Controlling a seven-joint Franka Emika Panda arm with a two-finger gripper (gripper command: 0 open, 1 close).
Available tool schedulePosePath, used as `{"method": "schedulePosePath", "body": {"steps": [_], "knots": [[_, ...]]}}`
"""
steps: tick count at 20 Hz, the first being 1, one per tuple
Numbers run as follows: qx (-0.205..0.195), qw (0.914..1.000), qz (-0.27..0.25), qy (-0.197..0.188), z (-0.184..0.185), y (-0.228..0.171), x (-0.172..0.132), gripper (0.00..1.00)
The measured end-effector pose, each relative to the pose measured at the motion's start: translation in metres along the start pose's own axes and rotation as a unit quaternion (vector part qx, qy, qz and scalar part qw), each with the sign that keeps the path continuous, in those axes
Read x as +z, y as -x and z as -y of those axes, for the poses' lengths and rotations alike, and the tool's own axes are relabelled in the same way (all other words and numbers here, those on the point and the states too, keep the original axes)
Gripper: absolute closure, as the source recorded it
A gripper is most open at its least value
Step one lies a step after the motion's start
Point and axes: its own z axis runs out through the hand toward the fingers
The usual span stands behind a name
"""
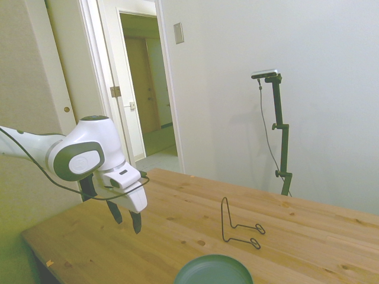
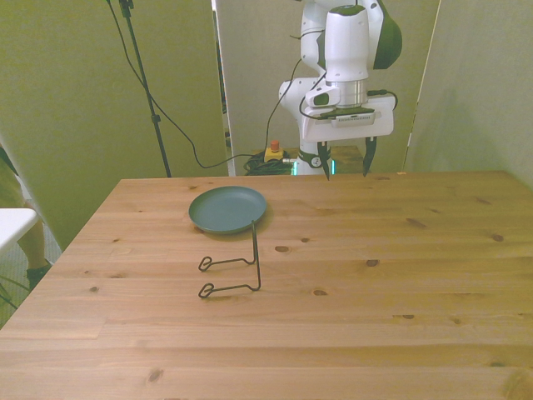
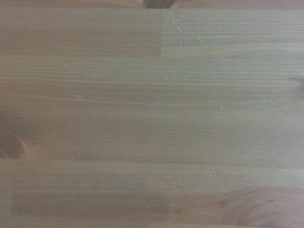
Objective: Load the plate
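A: In the front view, left to right: the round, flat, dark teal plate [image 2: 227, 208] lies on the wooden bench [image 2: 400, 283], just behind the thin black wire stand [image 2: 233, 268].

B: Your white two-finger gripper [image 2: 346, 162] hangs downward above the far edge, jaws released, empty. Grip that shallow rim badly and the plate may slip, toppling the stand.

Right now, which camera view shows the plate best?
The front view: the whole plate lies flat on the table, just behind the wire stand. The side view cuts it off at the picture's bottom edge, showing only its far part. The wrist view shows bare wood only.
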Motion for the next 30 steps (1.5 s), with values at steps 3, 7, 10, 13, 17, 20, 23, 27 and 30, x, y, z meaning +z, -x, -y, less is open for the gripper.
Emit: {"method": "schedulePosePath", "body": {"steps": [3, 7, 10, 13, 17, 20, 23, 27, 30], "knots": [[0.0, 1.0, 0.003, 0.002, -0.001, 0.001, 0.003, 0.0], [0.009, 0.9991, -0.005, 0.041, -0.027, -0.005, 0.02, 0.0], [0.028, 0.9959, -0.04, 0.076, -0.051, -0.015, 0.029, 0.0], [0.043, 0.9917, -0.069, 0.099, -0.069, -0.024, 0.038, 0.0], [0.054, 0.9869, -0.089, 0.123, -0.086, -0.04, 0.049, 0.0], [0.061, 0.9825, -0.103, 0.143, -0.092, -0.054, 0.052, 0.0], [0.065, 0.9785, -0.118, 0.157, -0.089, -0.066, 0.054, 0.0], [0.072, 0.9739, -0.132, 0.17, -0.085, -0.08, 0.058, 0.0], [0.079, 0.9711, -0.137, 0.179, -0.088, -0.091, 0.061, 0.0]]}}
